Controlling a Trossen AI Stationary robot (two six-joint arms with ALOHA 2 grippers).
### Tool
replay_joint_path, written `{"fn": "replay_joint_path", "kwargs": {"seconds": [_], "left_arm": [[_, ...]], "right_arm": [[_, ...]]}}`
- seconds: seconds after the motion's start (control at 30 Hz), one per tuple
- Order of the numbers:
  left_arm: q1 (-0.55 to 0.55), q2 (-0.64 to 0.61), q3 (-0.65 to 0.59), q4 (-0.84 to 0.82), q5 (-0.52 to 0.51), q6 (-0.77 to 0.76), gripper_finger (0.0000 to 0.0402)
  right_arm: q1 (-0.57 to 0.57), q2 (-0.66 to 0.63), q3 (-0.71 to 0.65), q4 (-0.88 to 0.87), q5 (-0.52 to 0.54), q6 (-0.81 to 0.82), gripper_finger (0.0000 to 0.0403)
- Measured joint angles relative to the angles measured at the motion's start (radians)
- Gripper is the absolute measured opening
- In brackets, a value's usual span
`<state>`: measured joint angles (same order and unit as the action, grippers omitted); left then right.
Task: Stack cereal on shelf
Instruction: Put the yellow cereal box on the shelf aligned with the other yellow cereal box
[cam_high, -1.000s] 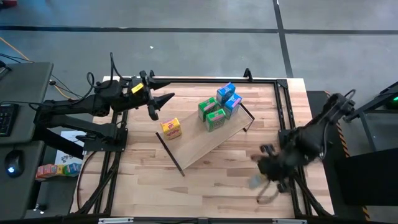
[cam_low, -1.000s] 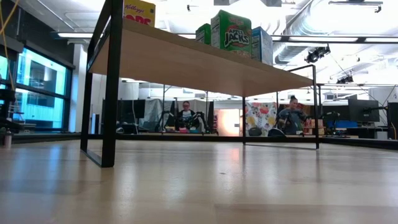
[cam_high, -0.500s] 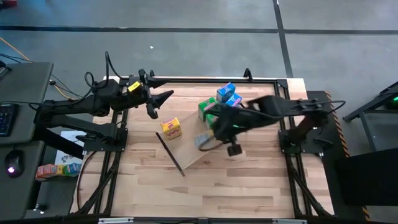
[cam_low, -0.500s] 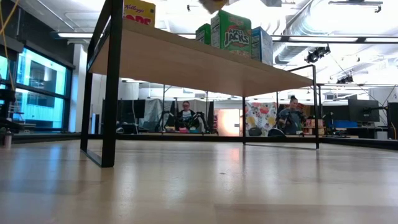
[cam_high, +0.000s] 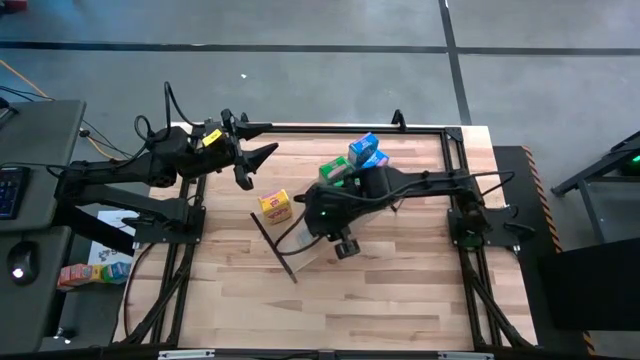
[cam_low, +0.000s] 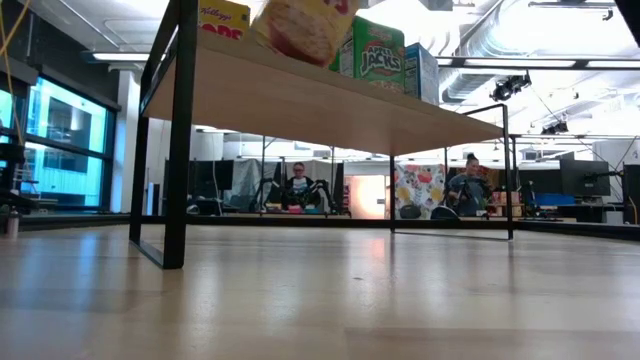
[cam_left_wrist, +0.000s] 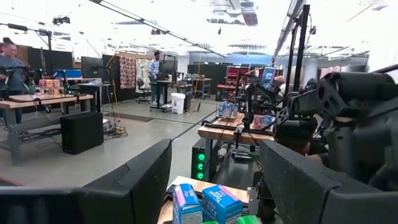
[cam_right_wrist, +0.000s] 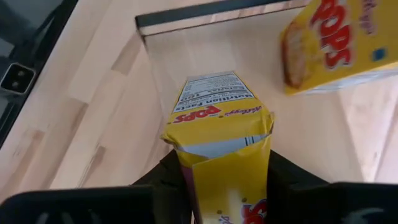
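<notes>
holding a yellow cereal box clamped in my right claw, i hover over the near end of the shelf, just beside the yellow box already standing there. the risk i see is the edge: the black bracket and the board's end sit close under my load, so a release too far out could tip the box onto the counter. drifting the other way, i could knock the standing yellow box. open board lies between that box and the green and blue boxes at the far end, so that is my room. my left claw waits spread open off the shelf's far side, well apart, holding nothing
</notes>
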<state>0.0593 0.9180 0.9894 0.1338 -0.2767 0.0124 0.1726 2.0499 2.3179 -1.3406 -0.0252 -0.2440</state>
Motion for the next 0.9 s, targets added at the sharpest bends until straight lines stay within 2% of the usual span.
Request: {"fn": "replay_joint_path", "kwargs": {"seconds": [0.33,0.53,0.7,0.9], "left_arm": [[0.0,0.0,0.0,0.0,0.0,0.0,0.0236],[0.0,0.0,0.0,-0.001,0.0,0.0,0.0236],[0.0,0.0,0.0,-0.001,0.0,0.0,0.0236],[0.0,0.0,0.0,-0.001,0.0,0.0,0.0236]], "right_arm": [[-0.002,0.008,-0.009,0.032,-0.018,0.0,0.0108],[-0.024,0.008,-0.009,0.067,-0.02,0.0,0.0167],[-0.046,0.008,-0.009,0.073,-0.079,-0.039,0.022],[-0.055,0.002,-0.009,0.115,-0.105,-0.112,0.0244]]}}
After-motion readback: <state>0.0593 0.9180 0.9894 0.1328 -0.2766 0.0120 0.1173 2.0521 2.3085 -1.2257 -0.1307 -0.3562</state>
